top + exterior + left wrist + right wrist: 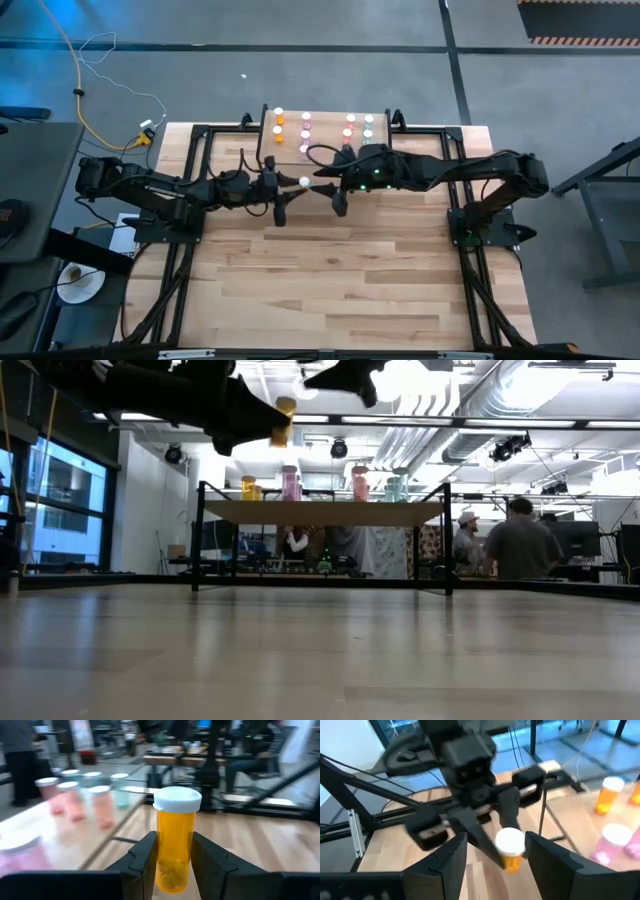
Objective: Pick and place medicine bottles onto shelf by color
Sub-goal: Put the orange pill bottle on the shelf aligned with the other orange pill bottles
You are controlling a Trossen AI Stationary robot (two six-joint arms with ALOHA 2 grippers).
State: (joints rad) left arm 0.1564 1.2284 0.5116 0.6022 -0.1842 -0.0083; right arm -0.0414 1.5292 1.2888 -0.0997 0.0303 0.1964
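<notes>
**A:** Where is the bottle being worked on?

**B:** An orange bottle with a white cap is upright in the left gripper, whose jaws are closed on its lower body. It hangs in the air above the bench, just in front of the shelf. The right gripper faces it at close range with jaws part open, their tips just short of the bottle and not touching it, holding nothing.

**A:** How much sorting is finished?

**B:** Most of it, I judge. The overhead view shows bottles already standing on the shelf in short columns: orange bottles at the left end, pink bottles next, then red bottles, then teal bottles at the right. I see no loose bottles lying on the bench. The held orange one looks like the last, or close to it, though the arms hide part of the shelf's front edge, so I cannot be sure.

**A:** Is there room to set it down?

**B:** The orange column sits near the shelf's left edge, with bare wood in front of it. The pink column stands just beside, so the gap is tight on that side. Black frame rails run around the bench edges near the shelf corners. Both arms meet in the middle, close to each other; the open bench behind them offers free space to back away.
</notes>
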